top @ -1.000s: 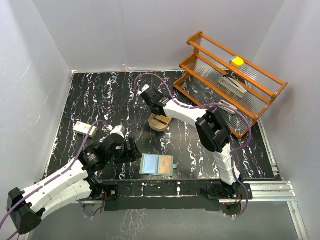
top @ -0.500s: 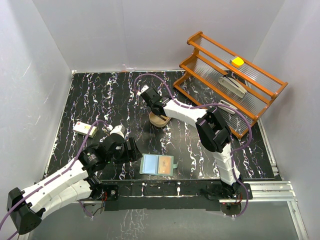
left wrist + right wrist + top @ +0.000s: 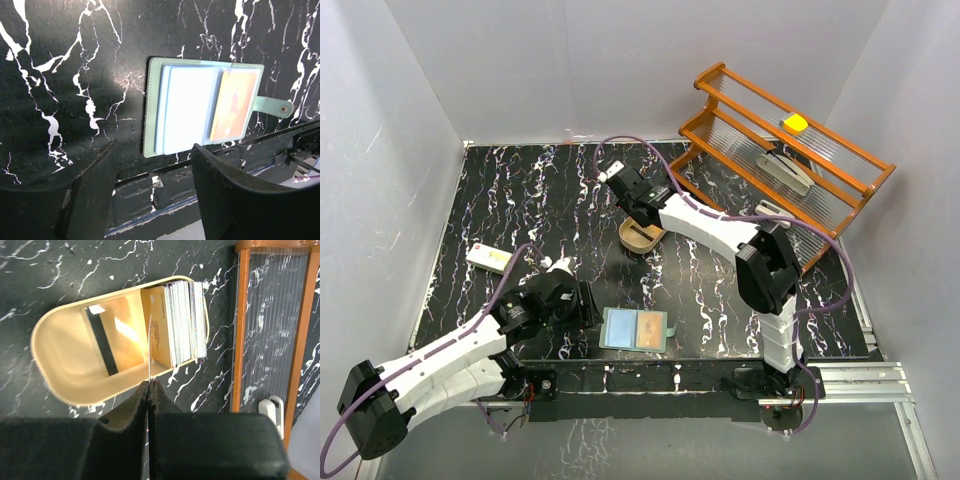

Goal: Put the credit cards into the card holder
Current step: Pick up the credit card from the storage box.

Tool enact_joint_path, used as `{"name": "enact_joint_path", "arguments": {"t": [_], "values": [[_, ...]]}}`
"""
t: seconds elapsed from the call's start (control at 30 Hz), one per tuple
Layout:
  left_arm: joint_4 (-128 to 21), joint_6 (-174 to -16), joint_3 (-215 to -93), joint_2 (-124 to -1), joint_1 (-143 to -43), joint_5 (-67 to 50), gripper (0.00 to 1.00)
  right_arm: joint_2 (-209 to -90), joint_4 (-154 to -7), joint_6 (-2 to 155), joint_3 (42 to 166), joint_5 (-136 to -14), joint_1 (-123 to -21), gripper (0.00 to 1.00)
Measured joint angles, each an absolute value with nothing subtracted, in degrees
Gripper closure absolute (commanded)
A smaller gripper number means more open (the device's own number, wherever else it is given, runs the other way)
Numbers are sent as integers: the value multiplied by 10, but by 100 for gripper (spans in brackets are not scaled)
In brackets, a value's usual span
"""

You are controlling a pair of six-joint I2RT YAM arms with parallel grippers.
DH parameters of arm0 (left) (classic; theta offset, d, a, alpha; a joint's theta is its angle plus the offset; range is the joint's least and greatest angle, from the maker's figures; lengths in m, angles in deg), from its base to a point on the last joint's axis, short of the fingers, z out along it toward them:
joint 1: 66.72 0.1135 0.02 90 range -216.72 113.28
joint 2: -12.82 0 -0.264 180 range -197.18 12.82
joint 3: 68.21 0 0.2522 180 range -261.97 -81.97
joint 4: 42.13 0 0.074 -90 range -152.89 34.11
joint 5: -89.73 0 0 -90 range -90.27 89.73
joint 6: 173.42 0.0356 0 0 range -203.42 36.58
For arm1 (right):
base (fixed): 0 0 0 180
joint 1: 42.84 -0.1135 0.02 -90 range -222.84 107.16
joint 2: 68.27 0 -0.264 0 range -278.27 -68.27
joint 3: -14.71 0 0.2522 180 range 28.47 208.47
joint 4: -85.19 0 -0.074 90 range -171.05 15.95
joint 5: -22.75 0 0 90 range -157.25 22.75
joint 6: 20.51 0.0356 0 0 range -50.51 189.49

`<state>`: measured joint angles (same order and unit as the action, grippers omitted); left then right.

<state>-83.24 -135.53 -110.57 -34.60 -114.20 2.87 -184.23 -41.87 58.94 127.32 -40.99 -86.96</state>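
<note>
Top view: the open teal-green bifold card holder (image 3: 635,329) lies at the near edge of the black marbled table (image 3: 520,200), just right of the left gripper (image 3: 588,306).

Left wrist: its jaws stand partly apart, empty (an orange card (image 3: 234,104) sits pocketed).

Right wrist: the right gripper (image 3: 149,385) pinches one thin card (image 3: 150,340) edge-on over the oval tan wooden tray (image 3: 45,340), which holds the stack of pale credit cards (image 3: 185,320).

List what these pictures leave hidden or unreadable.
- Right wrist: the card in the right claw shows edge-on; its face is hidden.
- Top view: the right claw hides the tray's cards.
- Left wrist: a finger of the left claw hides part of the holder's near edge.
</note>
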Motion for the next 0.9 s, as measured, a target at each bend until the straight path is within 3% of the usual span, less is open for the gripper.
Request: {"name": "enact_joint_path", "arguments": {"t": [0.23, 0.33, 0.9], "values": [[-817, -1368, -1084, -346, -1142, 13, 88, -1759, -366, 676, 1265, -450, -896, 100], [-805, -1371, -1078, -347, -1142, 6, 99, -1707, -357, 729, 1234, -476, -906, 100], [-726, -1372, -1044, -424, -1142, -35, 100, -1473, -449, 1018, 916, -702, -911, 100]]}}
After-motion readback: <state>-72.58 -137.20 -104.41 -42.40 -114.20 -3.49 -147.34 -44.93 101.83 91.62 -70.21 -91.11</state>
